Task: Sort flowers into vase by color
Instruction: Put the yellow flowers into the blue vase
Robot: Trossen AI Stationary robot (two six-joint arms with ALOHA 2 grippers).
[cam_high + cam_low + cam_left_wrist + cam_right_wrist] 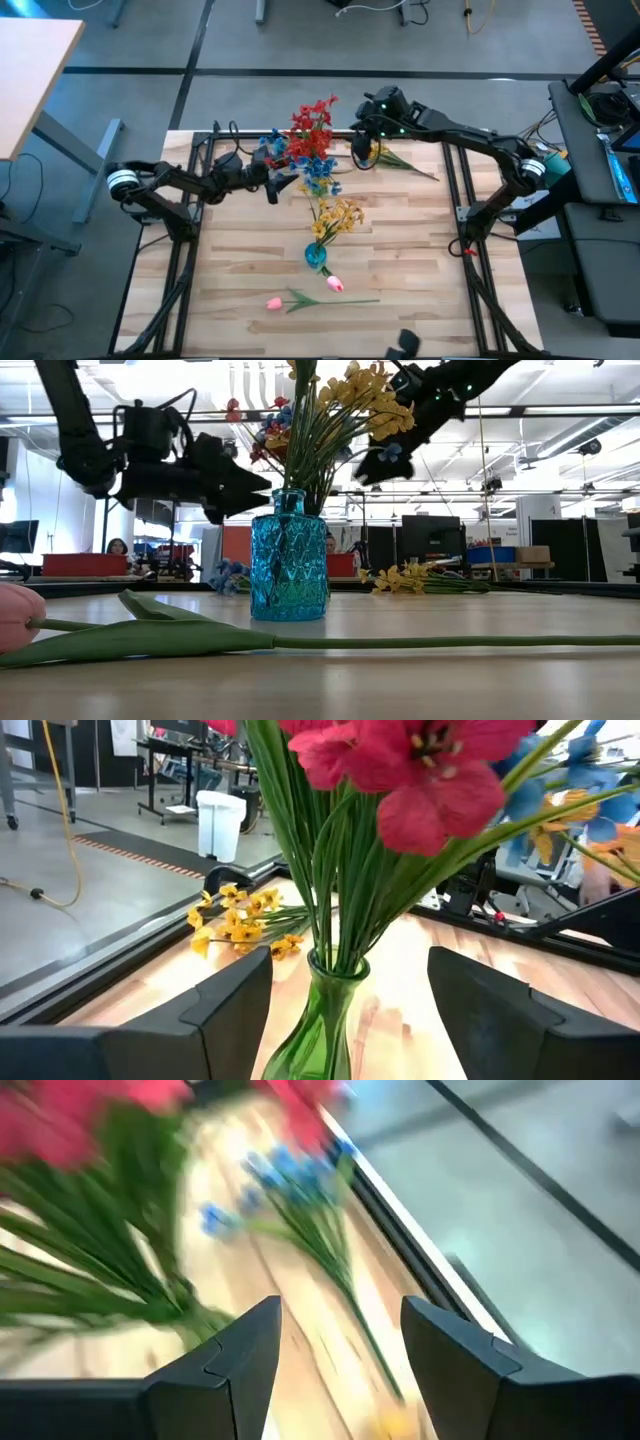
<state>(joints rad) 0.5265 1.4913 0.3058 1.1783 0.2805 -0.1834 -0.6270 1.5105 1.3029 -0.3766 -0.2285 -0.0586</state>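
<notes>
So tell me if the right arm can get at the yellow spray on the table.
Probably yes: the right hand hovers open just beside the yellow spray, with nothing between them.

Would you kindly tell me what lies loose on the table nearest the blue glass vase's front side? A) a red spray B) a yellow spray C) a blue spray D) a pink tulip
D: one pink tulip lies flat on the table just in front of the blue glass vase; its long stem crosses the low view.
</notes>
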